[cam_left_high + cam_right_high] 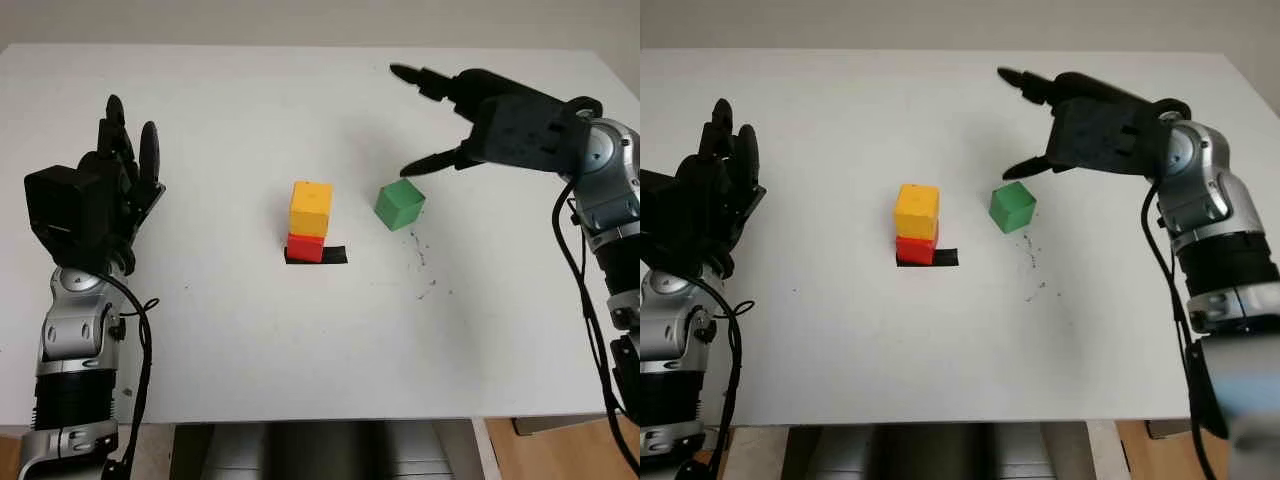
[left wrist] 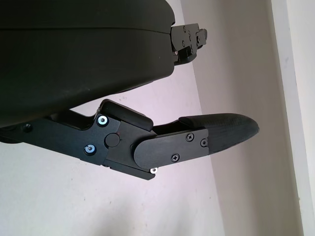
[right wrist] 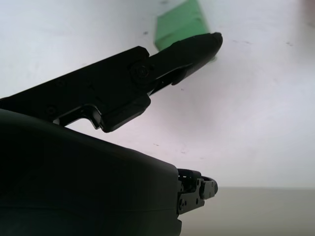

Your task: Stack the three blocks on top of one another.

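Yellow block [image 1: 311, 207] already stacked on red block [image 1: 306, 247] at mid-table [image 1: 220, 350]; just right of that stack, green block [image 1: 400, 204] loose beneath open right hand [image 1: 470, 115], grasp likely next; left hand [image 1: 115, 190] open, far left.

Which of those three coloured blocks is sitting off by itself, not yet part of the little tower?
The green block. It stands alone on the table, beside the open right hand, while the yellow block sits on the red block.
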Motion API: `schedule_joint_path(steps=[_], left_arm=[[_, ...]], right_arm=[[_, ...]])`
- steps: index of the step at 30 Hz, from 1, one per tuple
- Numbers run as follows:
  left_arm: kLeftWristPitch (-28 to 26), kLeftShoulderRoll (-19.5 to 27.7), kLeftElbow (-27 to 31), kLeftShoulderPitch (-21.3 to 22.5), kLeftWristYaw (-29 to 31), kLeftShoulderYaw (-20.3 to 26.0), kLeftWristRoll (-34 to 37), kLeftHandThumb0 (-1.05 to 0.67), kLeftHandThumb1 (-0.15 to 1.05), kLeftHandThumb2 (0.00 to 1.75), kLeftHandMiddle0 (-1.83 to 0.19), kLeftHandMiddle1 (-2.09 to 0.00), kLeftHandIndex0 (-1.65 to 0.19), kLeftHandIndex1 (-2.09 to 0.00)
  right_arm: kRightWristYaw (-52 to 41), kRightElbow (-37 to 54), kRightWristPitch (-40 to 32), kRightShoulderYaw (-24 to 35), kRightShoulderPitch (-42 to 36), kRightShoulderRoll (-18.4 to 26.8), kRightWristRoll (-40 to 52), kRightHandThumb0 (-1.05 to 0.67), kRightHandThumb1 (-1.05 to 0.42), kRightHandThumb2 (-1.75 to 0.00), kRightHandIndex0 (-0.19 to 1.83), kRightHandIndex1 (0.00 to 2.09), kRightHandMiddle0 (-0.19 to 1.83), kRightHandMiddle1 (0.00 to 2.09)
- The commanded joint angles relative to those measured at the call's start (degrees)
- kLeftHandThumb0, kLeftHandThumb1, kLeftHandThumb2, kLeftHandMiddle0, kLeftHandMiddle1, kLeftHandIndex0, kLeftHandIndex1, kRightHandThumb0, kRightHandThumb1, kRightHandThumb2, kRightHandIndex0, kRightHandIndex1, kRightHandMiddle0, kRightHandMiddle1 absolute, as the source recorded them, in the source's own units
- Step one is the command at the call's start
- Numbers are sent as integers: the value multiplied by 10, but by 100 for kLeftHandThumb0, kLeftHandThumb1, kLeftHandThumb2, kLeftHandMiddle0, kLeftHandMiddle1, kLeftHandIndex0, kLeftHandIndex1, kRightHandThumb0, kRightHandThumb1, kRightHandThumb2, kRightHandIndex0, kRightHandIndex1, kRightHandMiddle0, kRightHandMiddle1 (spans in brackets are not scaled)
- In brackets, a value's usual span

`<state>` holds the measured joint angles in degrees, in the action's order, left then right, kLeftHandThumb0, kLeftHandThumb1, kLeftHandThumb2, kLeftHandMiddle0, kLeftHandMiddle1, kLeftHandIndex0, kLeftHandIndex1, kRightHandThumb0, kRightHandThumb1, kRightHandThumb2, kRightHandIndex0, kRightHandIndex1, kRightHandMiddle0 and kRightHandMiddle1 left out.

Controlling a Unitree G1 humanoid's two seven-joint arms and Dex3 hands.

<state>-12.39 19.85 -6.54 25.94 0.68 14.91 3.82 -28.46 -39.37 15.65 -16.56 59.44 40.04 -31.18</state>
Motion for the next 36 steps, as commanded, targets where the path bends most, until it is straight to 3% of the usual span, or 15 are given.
schedule_joint_path(steps=[1, 7, 13, 19, 36], left_arm=[[3, -4, 8, -4, -6, -2, -5, -78, 105, 64, 19, -2, 15, -5], [-2, -4, 11, -4, -12, -1, -5, -78, 105, 63, 18, -4, 14, -6], [-1, -5, 8, 3, -20, -1, -6, -78, 105, 61, 18, -5, 13, -6], [1, -4, 6, 6, -26, 0, -7, -79, 105, 59, 16, -6, 11, -6], [6, 9, 6, -5, 16, -14, -10, -80, 105, 64, 19, -4, 14, -4]], right_arm=[[16, -15, 22, -18, 20, 12, -26, -69, -85, -4, 13, 16, 22, 11], [58, -33, 75, -53, 35, 20, -89, -76, -84, -5, 33, 20, 36, 13], [58, -18, 107, -70, 39, 32, -121, -79, -85, -6, 21, 11, 33, 10], [118, -31, 147, -73, 22, 31, -134, -76, -84, -5, 12, 5, 39, 11], [191, -45, 153, -90, -17, 14, -150, -67, -81, -5, 18, 7, 53, 15]])
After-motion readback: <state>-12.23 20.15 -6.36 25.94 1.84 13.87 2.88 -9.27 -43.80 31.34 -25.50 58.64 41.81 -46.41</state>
